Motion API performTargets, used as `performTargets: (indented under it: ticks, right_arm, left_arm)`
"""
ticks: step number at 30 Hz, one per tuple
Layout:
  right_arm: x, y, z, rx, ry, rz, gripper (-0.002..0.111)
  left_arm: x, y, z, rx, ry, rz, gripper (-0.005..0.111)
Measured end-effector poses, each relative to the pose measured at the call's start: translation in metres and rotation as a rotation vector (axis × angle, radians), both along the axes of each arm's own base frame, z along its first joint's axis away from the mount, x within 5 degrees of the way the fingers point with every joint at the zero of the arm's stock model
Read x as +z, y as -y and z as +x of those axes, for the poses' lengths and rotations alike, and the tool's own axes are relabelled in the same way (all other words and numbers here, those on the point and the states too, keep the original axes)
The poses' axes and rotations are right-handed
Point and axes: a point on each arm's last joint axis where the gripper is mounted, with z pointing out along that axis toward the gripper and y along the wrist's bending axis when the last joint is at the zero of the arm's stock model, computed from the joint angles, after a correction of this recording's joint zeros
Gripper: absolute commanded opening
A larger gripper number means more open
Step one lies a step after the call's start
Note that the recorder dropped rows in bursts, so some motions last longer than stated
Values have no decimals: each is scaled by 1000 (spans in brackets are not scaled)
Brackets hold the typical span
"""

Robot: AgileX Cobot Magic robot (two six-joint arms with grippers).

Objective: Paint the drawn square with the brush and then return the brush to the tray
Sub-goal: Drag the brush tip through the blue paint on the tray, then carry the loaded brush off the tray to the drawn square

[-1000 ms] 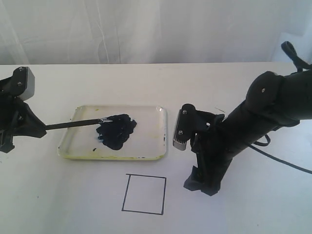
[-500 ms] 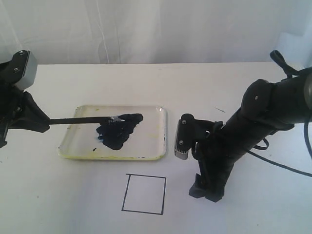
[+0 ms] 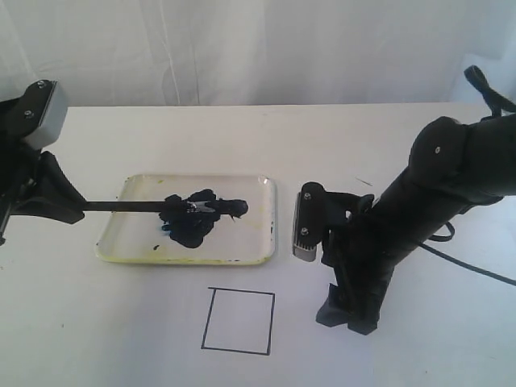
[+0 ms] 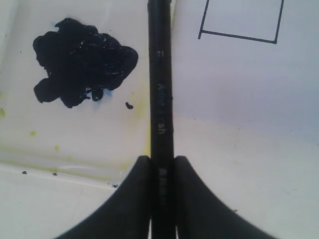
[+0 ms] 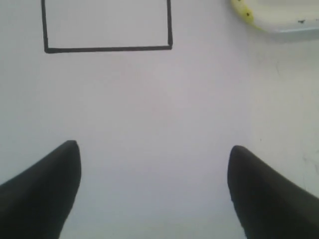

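My left gripper [image 3: 71, 210] [image 4: 162, 160] is shut on the black handle of the brush [image 3: 125, 206] [image 4: 160, 74]. The brush reaches right over the yellowish clear tray [image 3: 258, 242] [image 4: 75, 144], and its tip is in the air just past the right side of the black paint blot [image 3: 193, 222] [image 4: 79, 64]. The drawn square [image 3: 238, 321] [image 4: 241, 20] [image 5: 107, 25] sits on the table in front of the tray, its inside white. My right gripper [image 3: 347, 314] [image 5: 152, 149] stands open to the right of the square, pointing down at bare table with nothing between its fingers.
A white curtain hangs behind the table. The right arm's wrist camera block [image 3: 306, 232] hangs close to the tray's right edge. A black cable [image 3: 476, 274] trails over the table at the right. A corner of the tray [image 5: 269, 17] shows in the right wrist view.
The brush has pushed rightward across the tray, its tip lifting out of the paint blot and moving past it to the right. The right arm has shifted slightly.
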Motion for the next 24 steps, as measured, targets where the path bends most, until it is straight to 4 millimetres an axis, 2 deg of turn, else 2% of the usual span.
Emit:
performTargets:
  ticks: [4, 8, 12, 17, 24]
  right_arm:
    - [1, 3, -2, -16, -6, -41, 75]
    - [-7, 0, -8, 23, 33, -87, 75]
    - [-8, -2, -6, 19, 93, -84, 75]
    - [-21, -3, -7, 15, 45, -94, 75]
    - [-21, -5, -8, 18, 44, -90, 75]
  left_arm:
    - [1, 11, -5, -27, -17, 17, 0]
    - [-3, 19, -13, -73, -72, 70, 0]
    - [-4, 23, -15, -94, -79, 113, 0]
    - [-5, 24, -16, -104, -79, 123, 0]
    - [-5, 24, -16, -103, -79, 123, 0]
